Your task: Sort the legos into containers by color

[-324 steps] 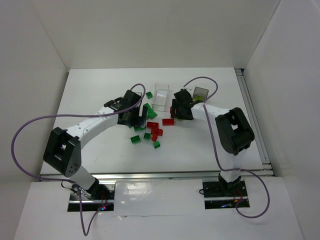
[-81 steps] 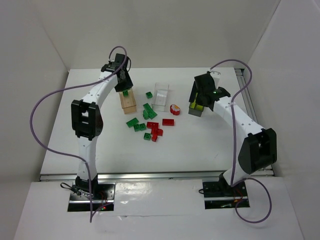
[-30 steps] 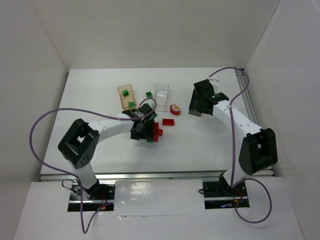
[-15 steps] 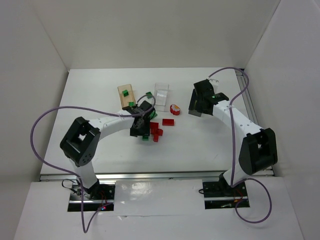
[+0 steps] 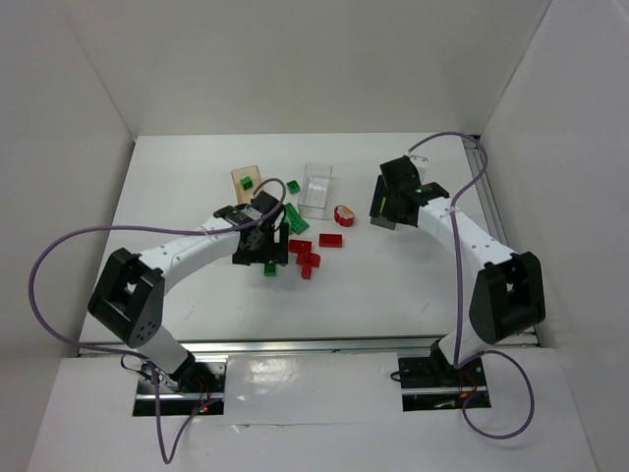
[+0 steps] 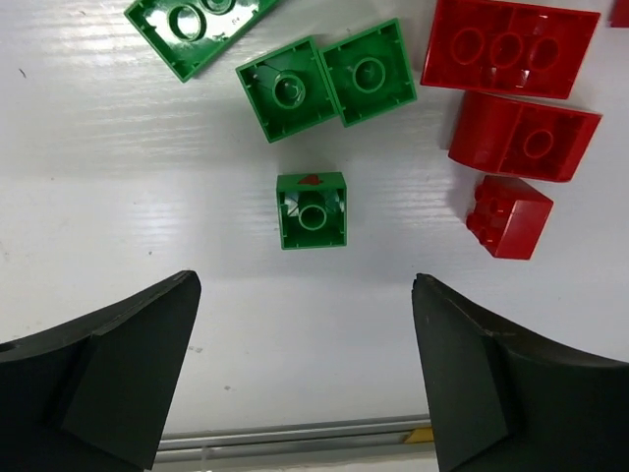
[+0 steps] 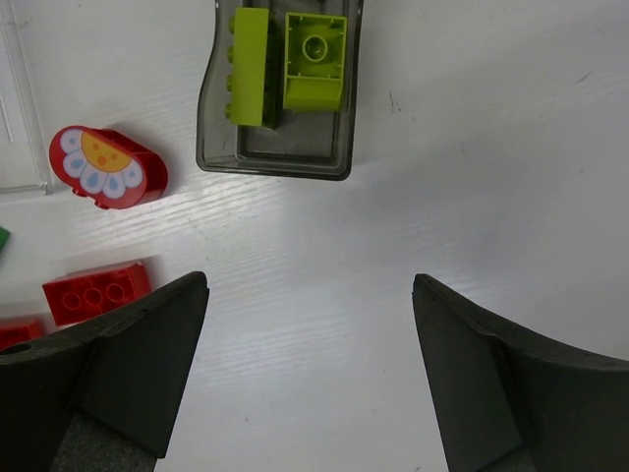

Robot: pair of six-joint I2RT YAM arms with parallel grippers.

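- Plainly, my left gripper (image 6: 305, 290) hangs over the table (image 6: 147, 216), its fingers (image 6: 98, 383) spread wide with nothing between them; seen from above it sits at the left side of the loose pile.
- Just ahead of the gap lies one green brick (image 6: 313, 210), flat and alone; past it two green squares (image 6: 290, 88) touch edge to edge; a long green brick (image 6: 192, 25) lies further off to the left, cut by the frame.
- To the right three red bricks (image 6: 511, 44) lie close together in a row running away from me; whether they touch I cannot tell.
- My right gripper (image 7: 310, 285) is spread just as wide and holds nothing; it hangs over the table just short of the smoky box (image 7: 275, 162).
- That box holds two yellow-green bricks (image 7: 315, 59), a narrow one on the left and a square one on the right, side by side.
- Left of it, apart from its wall, lies a red flower piece (image 7: 106, 167); nearer me a red brick (image 7: 96, 291) lies flat; the clear box (image 7: 15, 118) shows only its edge at the far left.
- From above, the tan box (image 5: 239, 175) stands at the back left with a green block (image 5: 245, 183) inside; a green cube (image 5: 293, 186) lies on the table between it and the clear box.
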